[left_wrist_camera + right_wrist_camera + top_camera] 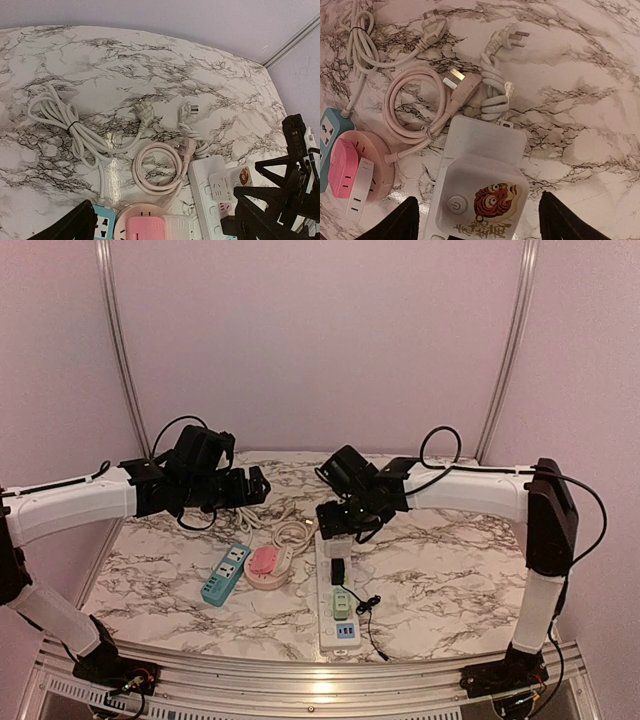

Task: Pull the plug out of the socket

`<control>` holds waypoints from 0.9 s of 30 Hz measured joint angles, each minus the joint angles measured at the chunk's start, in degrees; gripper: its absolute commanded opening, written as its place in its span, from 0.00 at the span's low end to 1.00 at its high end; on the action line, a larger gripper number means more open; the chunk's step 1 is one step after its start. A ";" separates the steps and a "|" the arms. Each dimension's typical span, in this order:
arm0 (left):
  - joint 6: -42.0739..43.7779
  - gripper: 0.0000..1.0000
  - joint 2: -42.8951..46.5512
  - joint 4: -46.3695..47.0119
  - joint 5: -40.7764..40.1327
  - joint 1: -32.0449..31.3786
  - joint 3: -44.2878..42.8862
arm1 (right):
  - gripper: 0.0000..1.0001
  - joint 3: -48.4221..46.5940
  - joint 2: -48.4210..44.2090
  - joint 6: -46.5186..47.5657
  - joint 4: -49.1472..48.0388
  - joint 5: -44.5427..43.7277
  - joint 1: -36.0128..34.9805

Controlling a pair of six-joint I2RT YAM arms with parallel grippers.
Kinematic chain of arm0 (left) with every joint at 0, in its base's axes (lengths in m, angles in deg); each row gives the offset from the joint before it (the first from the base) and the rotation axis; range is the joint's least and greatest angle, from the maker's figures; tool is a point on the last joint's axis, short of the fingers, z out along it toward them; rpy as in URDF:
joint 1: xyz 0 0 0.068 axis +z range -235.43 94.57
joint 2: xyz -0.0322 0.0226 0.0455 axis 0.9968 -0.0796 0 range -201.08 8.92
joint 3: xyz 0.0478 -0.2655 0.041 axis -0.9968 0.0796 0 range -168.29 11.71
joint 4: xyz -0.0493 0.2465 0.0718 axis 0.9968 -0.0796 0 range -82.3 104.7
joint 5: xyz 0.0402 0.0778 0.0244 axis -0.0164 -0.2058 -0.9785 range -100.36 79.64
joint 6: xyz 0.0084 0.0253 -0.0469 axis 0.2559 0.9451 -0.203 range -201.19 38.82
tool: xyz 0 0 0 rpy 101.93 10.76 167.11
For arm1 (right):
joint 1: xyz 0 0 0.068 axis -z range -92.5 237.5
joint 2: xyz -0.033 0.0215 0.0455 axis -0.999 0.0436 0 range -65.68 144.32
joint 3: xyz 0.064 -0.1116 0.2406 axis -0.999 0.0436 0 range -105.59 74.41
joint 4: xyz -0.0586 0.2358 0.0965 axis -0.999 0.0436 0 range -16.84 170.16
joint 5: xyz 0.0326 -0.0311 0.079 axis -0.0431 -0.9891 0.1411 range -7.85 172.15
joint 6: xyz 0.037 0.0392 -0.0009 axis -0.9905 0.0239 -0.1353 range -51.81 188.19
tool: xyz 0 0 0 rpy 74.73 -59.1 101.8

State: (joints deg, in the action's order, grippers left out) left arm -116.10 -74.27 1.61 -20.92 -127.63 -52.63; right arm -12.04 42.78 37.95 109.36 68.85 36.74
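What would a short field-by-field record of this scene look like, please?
socket: white power strip
plugged into it: white tiger-sticker plug, black plug, green plug
right gripper: open, above the strip's far end, touching no plug
left gripper: open, holding nothing
nearby: blue strip, pink round socket
table: marble-patterned

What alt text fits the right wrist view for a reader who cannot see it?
A white power strip holding a white plug with a tiger sticker lies on the marble table, centred under the open right claw. Beyond it lie coiled cords with loose plugs, and a pink round socket sits to its left.
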 measured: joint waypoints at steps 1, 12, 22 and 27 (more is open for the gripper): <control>0.00 0.99 0.00 0.13 0.11 0.00 0.15 | 0.77 -0.02 0.31 -0.39 0.09 0.07 -0.11; -0.02 0.99 0.00 1.66 2.89 -0.42 0.92 | 0.53 -0.07 4.11 -3.32 0.96 0.42 -0.39; -1.16 0.99 -1.90 4.09 6.45 -2.51 0.74 | 0.37 -0.09 4.13 -4.13 1.33 -1.36 -0.46; -2.03 0.99 -4.57 4.35 7.82 -3.85 0.33 | 0.36 -0.11 4.13 -2.99 2.62 -4.11 -0.46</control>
State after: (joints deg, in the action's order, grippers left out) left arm -118.13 -78.84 5.96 -13.10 -131.47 -52.30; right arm -12.15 46.91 34.96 111.99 64.74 36.28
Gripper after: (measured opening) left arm 0.989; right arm 0.603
